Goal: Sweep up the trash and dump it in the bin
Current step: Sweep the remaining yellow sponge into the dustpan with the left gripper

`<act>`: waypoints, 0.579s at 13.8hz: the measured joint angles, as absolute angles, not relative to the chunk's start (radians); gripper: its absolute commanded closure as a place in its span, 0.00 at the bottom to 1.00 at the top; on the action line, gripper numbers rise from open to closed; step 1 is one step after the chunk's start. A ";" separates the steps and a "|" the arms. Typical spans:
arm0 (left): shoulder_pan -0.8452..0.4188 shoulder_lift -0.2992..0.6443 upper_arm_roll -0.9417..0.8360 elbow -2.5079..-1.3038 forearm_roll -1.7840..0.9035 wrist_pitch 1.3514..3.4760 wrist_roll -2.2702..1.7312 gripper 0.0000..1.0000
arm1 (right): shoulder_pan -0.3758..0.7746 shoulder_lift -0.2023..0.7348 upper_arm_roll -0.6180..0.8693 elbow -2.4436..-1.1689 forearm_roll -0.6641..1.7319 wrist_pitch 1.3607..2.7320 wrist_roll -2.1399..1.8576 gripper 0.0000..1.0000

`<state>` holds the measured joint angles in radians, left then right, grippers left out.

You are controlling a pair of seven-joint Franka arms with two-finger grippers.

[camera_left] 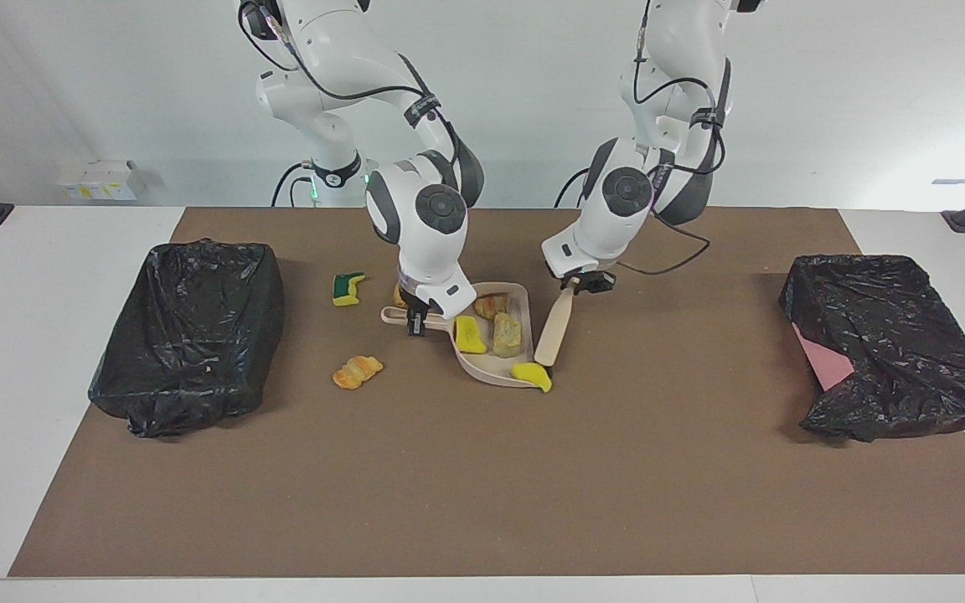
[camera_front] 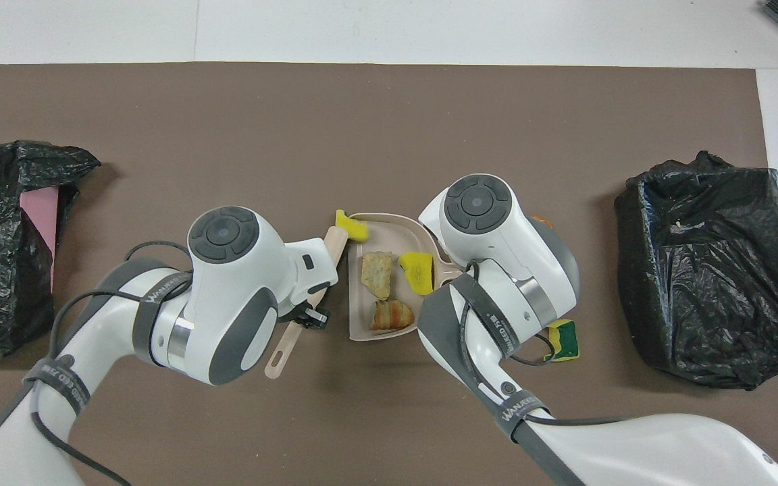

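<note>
While three scraps [camera_left: 495, 328] lie inside the dustpan [camera_left: 482, 363] at the middle of the frame, a yellow sponge piece [camera_left: 532, 376] sits at its open lip, touching the brush [camera_left: 554, 328]. The left hand [camera_left: 580, 282], just above and right of the pan, is clenched on the brush handle. The right hand [camera_left: 416, 322] grips the dustpan's handle at the pan's left. A croissant [camera_left: 357, 371] and a green-backed sponge [camera_left: 348, 288] lie loose on the counter [camera_left: 482, 494] left of the pan, toward the black-bagged bin [camera_left: 189, 335] at the left edge.
</note>
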<state>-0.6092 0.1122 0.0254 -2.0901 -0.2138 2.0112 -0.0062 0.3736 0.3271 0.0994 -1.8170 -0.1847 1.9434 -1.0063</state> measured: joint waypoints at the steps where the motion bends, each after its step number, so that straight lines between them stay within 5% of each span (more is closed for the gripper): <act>1: -0.648 0.098 0.026 -2.103 -0.225 2.012 -0.048 1.00 | 0.374 0.327 0.099 -1.817 -0.185 1.943 -1.006 1.00; 8: -0.672 0.077 0.053 -2.125 -0.227 2.002 -0.152 1.00 | 0.373 0.327 0.099 -1.817 -0.185 1.944 -1.006 1.00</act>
<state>-0.6725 0.0770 0.0534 -2.1255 -0.2270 2.0022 -0.1522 0.3731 0.3271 0.0993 -1.8170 -0.1847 1.9435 -1.0063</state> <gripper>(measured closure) 0.749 0.683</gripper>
